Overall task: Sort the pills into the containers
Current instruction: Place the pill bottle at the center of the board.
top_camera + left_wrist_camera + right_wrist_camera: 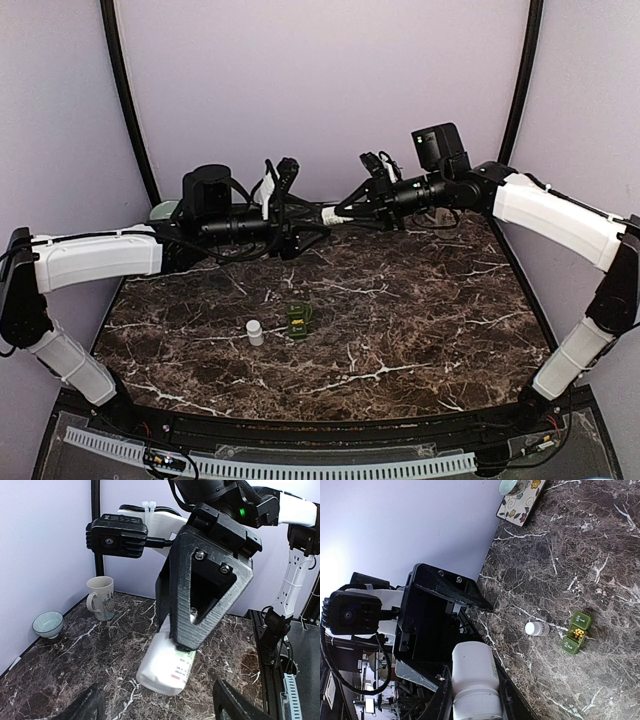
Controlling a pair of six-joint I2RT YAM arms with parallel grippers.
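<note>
My right gripper (475, 702) is shut on a large white pill bottle (474, 667), held up in the air at the back of the table. In the left wrist view the same bottle (165, 670) hangs tilted under the right gripper's finger (210, 590). My left gripper (160, 711) is open just short of the bottle's base, touching nothing. The dark green containers (298, 318) sit mid-table, with yellow pills (578, 632) in the middle compartment. A small white bottle (255, 332) stands left of them.
A mug (101, 597) and a pale green bowl (48, 623) stand near the back wall. A floral tile (520, 500) lies at the table's far edge. Both arms (240, 228) meet over the rear of the marble table (420, 320).
</note>
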